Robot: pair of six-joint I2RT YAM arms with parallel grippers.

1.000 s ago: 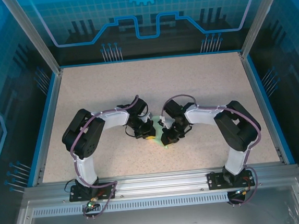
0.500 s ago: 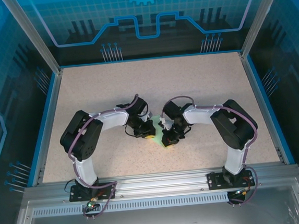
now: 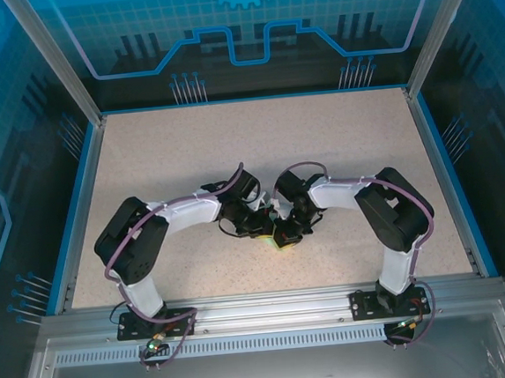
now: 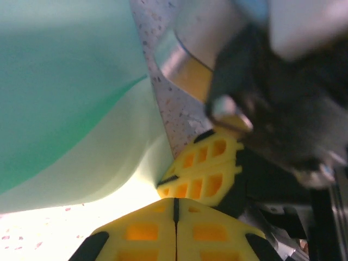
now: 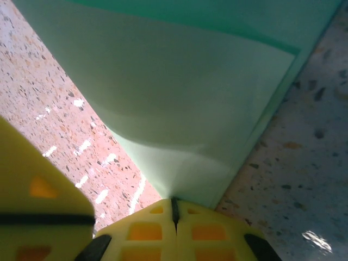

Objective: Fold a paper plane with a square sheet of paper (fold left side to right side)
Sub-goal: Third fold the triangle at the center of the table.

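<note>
Both arms reach inward and meet at the centre of the speckled worktop [image 3: 231, 147] in the top view. Their wrists are crowded over the square sheet of paper [image 5: 190, 92], so from above just a sliver of pale green shows beneath them.

In the right wrist view the paper fills the upper and middle frame. It is layered, with a darker green band along the top and a paler flap below. It narrows downward to a point that runs straight into the seam of the right gripper [image 5: 174, 202] at the bottom centre. The yellow fingers there are pressed together, clamped on that bottom tip of the paper. A yellow finger of the other arm sits just beside it at the lower left.

In the left wrist view the paper occupies the upper left, its lower edge curving down toward the centre. The left gripper [image 4: 175, 204] sits at the bottom centre with its fingers together. No paper is visible between them. The right gripper's yellow finger lies touching or just above its tip, at the paper's edge.
</note>
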